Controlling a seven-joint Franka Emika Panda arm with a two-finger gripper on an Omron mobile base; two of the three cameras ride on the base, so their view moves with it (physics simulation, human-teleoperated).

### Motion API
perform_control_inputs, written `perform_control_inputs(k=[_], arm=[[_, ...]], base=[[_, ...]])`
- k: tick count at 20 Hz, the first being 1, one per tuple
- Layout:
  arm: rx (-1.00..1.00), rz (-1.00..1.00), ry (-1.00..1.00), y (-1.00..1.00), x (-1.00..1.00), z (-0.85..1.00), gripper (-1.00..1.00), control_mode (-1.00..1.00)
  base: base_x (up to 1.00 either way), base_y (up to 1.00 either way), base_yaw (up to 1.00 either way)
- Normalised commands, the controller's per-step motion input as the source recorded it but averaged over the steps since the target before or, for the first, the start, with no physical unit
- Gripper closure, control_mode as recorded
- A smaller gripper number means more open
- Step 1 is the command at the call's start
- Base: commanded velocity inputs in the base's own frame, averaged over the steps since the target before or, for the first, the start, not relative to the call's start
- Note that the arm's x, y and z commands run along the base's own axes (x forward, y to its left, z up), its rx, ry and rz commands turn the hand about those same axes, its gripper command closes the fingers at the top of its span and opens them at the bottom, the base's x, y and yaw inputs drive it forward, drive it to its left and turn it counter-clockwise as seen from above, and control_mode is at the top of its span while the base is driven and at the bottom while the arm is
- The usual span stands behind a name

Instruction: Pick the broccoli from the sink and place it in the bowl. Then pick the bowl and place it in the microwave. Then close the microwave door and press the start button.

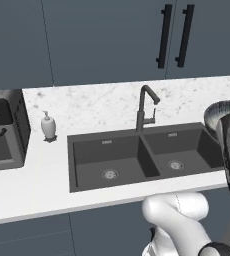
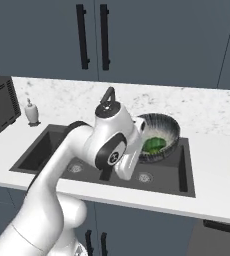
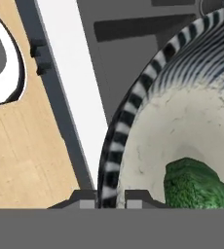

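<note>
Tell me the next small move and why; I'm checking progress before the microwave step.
Probably lift the bowl straight up, keeping it level. The broccoli already lies inside it, and in the hand view the gripper looks closed on the bowl's rim, which sits above the right basin of the sink.

The broccoli (image 2: 154, 144) lies in the bowl (image 2: 170, 126), held above the sink's (image 2: 184, 172) right basin.

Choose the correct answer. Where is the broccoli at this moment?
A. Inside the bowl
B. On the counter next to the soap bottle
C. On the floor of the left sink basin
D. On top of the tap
A: the green broccoli lies on the pale inside of the bowl, whose rim sits between the fingertips of the gripper.
</note>
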Motion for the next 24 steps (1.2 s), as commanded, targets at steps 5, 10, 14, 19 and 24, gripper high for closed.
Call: perform_control_inputs(k=[5, 10, 14, 19, 24], arm=[[-0.03, 0.14, -0.02, 0.7, -0.3, 0.2, 1.0, -1.0], [0.04, 0.14, -0.03, 0.73, -0.13, 0.05, 1.0, -1.0], [0.01, 0.13, 0.0, 0.79, 0.0, 0.21, 1.0, -1.0], [0.02, 0.15, 0.0, 0.45, -0.06, 0.18, 1.0, -1.0], [0.04, 0.15, 0.0, 0.29, -0.32, 0.18, 1.0, -1.0]], base=[[0.0, 0.0, 0.0], [0.0, 0.0, 0.0], [0.0, 0.0, 0.0], [0.0, 0.0, 0.0], [0.0, 0.0, 0.0]])
